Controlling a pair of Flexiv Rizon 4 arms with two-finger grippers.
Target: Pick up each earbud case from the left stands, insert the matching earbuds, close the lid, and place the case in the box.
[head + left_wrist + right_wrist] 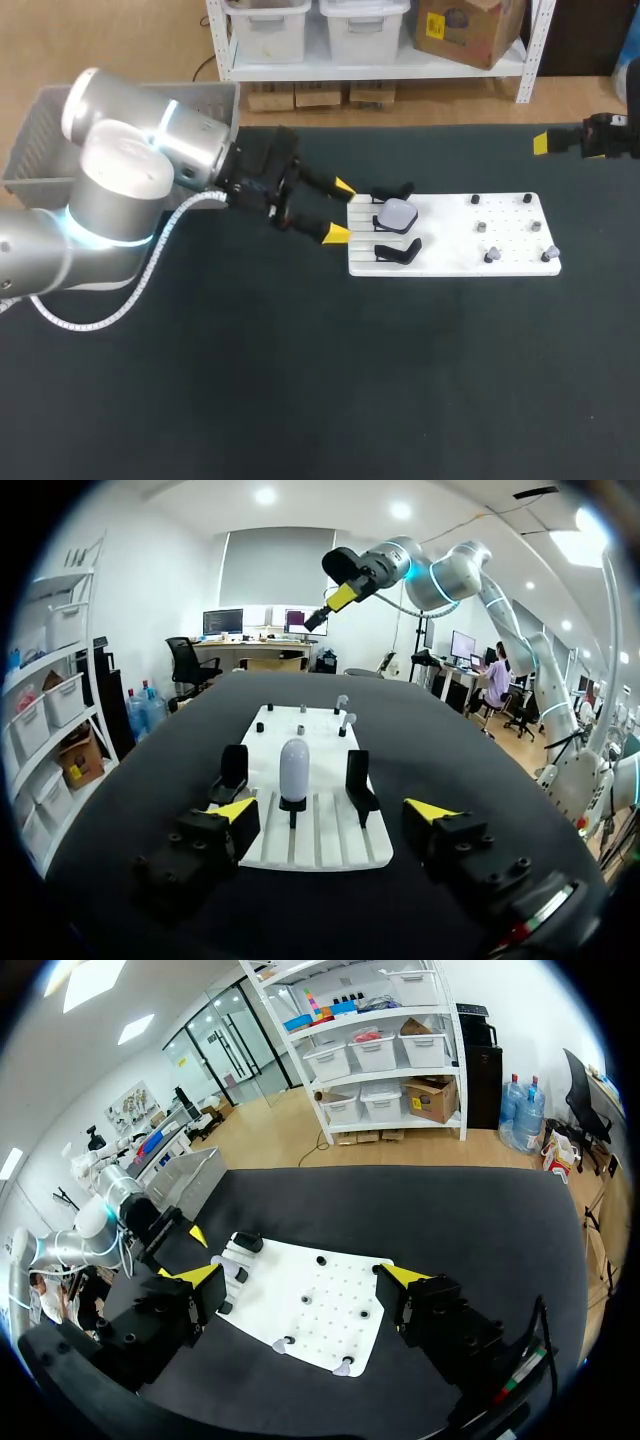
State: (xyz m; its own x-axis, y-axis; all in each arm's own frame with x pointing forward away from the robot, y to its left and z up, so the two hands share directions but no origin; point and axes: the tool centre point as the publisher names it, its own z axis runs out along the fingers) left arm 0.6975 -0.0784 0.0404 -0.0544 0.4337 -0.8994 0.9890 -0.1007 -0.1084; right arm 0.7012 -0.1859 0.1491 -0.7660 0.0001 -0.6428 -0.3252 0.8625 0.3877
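A white earbud case (398,215) stands with its lid down on the middle stand at the left end of the white board (450,245). The black stands (396,252) on either side of it hold nothing. Small earbuds (491,256) sit on pegs at the board's right end. My left gripper (340,210) is open at the board's left edge, a short way from the case (293,770), which lies straight ahead of its fingers (233,808), untouched. My right gripper (302,1275) hangs open and empty high over the table's far right (545,142), with the board (320,1305) off to its left.
A grey basket (40,130) stands at the table's back left corner, behind my left arm. Dark tabletop (400,380) stretches in front of the board and to its right.
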